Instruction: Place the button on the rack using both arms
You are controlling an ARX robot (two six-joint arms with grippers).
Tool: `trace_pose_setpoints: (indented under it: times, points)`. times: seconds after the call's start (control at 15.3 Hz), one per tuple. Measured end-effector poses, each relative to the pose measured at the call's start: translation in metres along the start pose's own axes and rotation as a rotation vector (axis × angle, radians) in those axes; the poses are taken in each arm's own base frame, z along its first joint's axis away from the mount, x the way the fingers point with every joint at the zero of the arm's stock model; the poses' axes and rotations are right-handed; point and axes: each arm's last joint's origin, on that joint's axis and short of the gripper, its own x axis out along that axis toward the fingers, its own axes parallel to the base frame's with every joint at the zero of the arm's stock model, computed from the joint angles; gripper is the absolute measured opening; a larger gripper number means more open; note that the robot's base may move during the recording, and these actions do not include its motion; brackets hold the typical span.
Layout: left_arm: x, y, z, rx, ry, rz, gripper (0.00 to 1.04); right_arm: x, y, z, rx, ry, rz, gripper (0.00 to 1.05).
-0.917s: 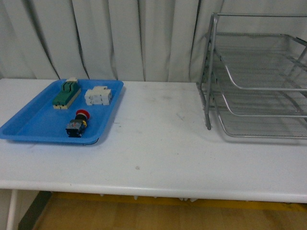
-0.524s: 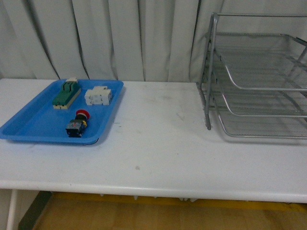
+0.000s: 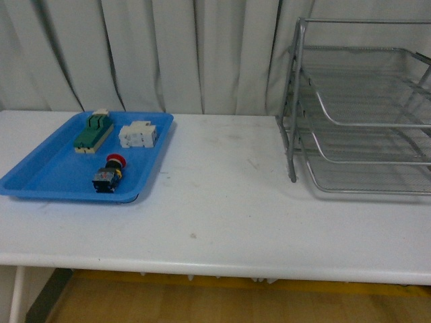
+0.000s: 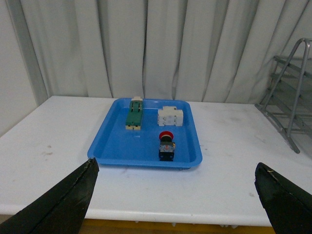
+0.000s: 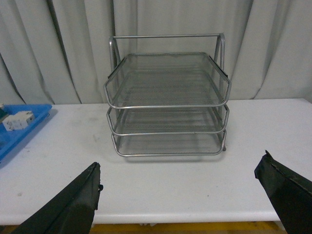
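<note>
The button (image 3: pixel 110 174), red cap on a black body, lies in the blue tray (image 3: pixel 40 176) on the left of the white table; it also shows in the left wrist view as the button (image 4: pixel 166 145). The silver wire rack (image 3: pixel 363 114) stands at the right; the right wrist view faces the rack (image 5: pixel 168 102) head-on. My left gripper (image 4: pixel 178 192) is open, back near the table's front edge, well short of the button. My right gripper (image 5: pixel 180 192) is open too, in front of the rack, holding nothing. Neither arm appears in the front view.
In the blue tray (image 4: pixel 117 146) a green-and-cream terminal block (image 3: pixel 93 131) and a white blocky component (image 3: pixel 138 134) lie behind the button. Grey curtains hang behind the table. The table's front edge (image 3: pixel 215 262) runs across the front view.
</note>
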Motion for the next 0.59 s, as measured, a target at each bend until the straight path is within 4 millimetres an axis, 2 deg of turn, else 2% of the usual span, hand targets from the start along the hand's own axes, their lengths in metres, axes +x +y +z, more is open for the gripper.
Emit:
trace_pose_setpoints:
  times: [0.59]
  points:
    - [0.0,0.0,0.0,0.0,0.0,0.0,0.98,0.0,0.0,-0.0001,0.0,0.0,0.0,0.98]
